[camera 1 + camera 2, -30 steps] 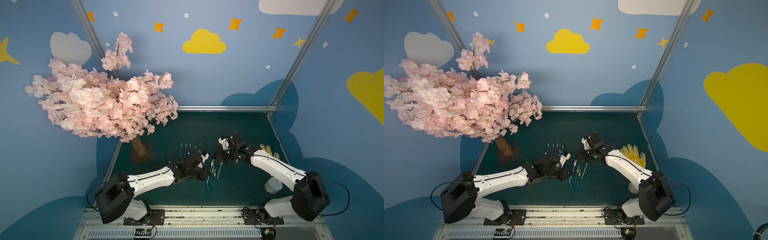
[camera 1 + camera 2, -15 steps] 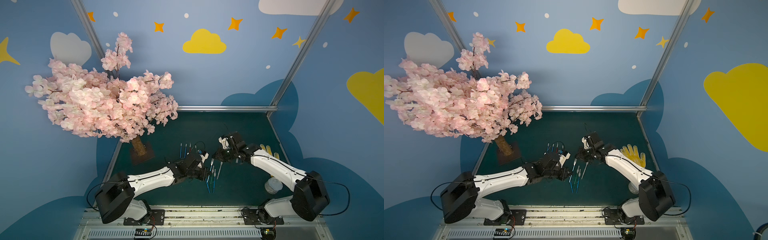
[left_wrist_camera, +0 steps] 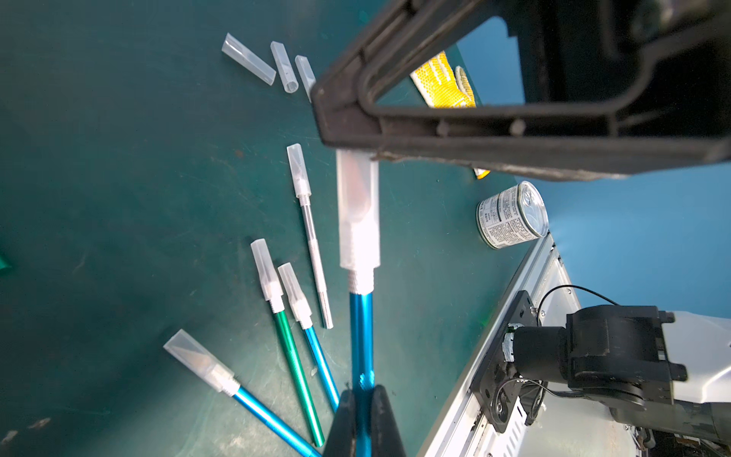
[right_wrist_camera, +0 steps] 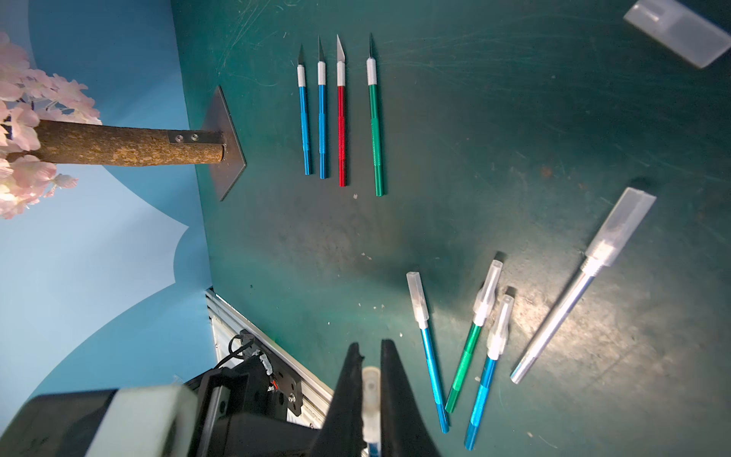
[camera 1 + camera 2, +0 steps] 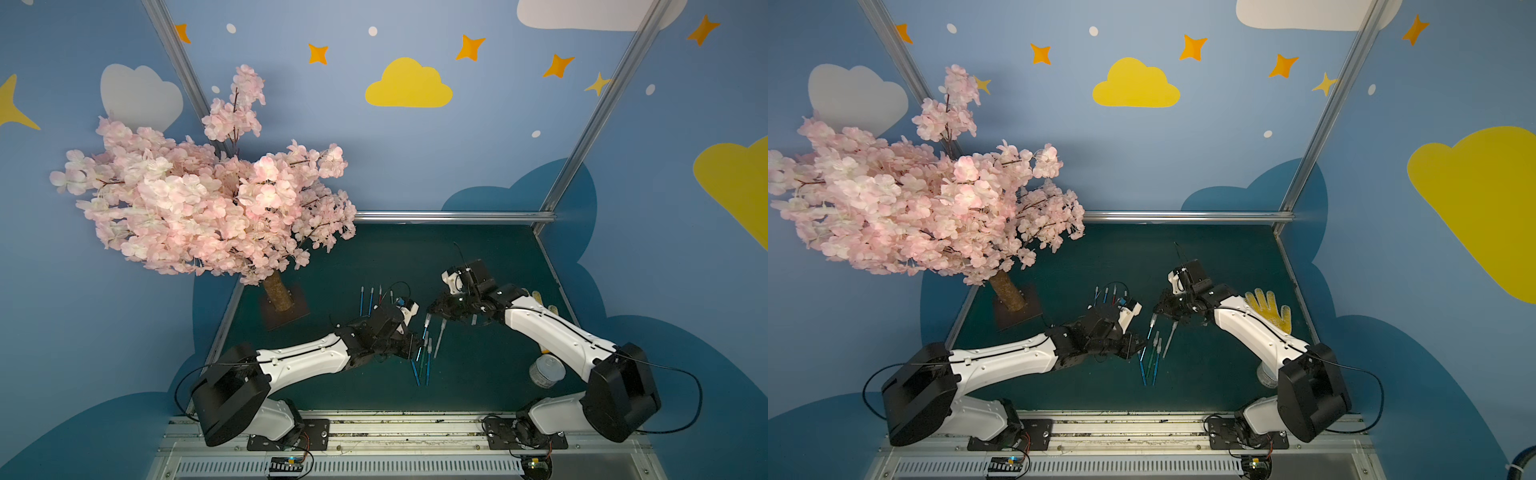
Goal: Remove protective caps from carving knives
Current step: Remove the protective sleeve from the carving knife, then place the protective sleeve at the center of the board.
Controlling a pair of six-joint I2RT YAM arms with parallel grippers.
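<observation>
**Both grippers clamped on one blue knife**

The left gripper [image 3: 362, 391] was closed tight on the handle of a blue knife [image 3: 362, 336]. The right gripper [image 4: 372, 354] was closed on the far end of that knife's cap [image 3: 358, 209], which sat fully seated over the blade. The knife spanned the gap between the two arms, over the green mat [image 3: 118, 158]. Beside it on the mat lay four capped knives [image 3: 296, 376], fanned out. Three loose caps [image 3: 284, 67] lay close together farther off. Four bare knives [image 4: 341, 118] lay in a neat row near the tree base [image 4: 227, 142].
</observation>
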